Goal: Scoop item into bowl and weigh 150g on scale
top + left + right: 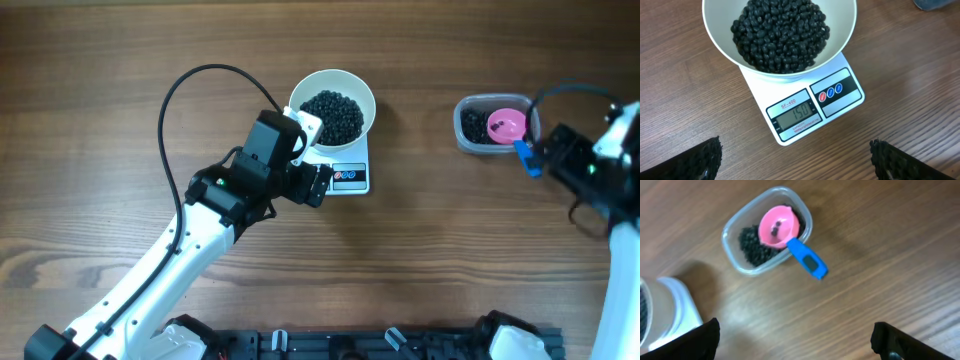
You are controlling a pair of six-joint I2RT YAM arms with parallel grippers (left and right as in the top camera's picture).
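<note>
Bowl: The white bowl (pixel 362 92) stands on the scale (pixel 358 165), upper centre of the overhead frame, covering the scale's far part.

Item: Black beans (pixel 335 115) fill the middle of the bowl in a dark, loose heap. A smaller lot lies in the clear tub (pixel 468 128) at the upper right of the same frame.

Scale: The display (pixel 800 113) reads 150, with round red and blue buttons (pixel 830 92) just beside it, both clear of the bowl's rim in the left wrist view.

Left jaws: The left gripper (pixel 795 154) hangs just in front of the scale's display edge. Its jaws stand wide apart, one at each lower corner of the wrist frame, and hold nothing.

Right jaws: The right gripper (pixel 795 337) hovers near the tub, at the right edge of the overhead frame. Its jaws are spread fully and grip nothing.

Scoop: A pink scoop (pixel 780 227) rests inside the tub with a few beans in its cup. Its blue handle (pixel 809 263) sticks out over the rim toward the lower right of the right wrist frame, free of the jaws.

Counter: The wood-grain counter (pixel 450 260) carries the scale and the tub, which sit well apart.
</note>
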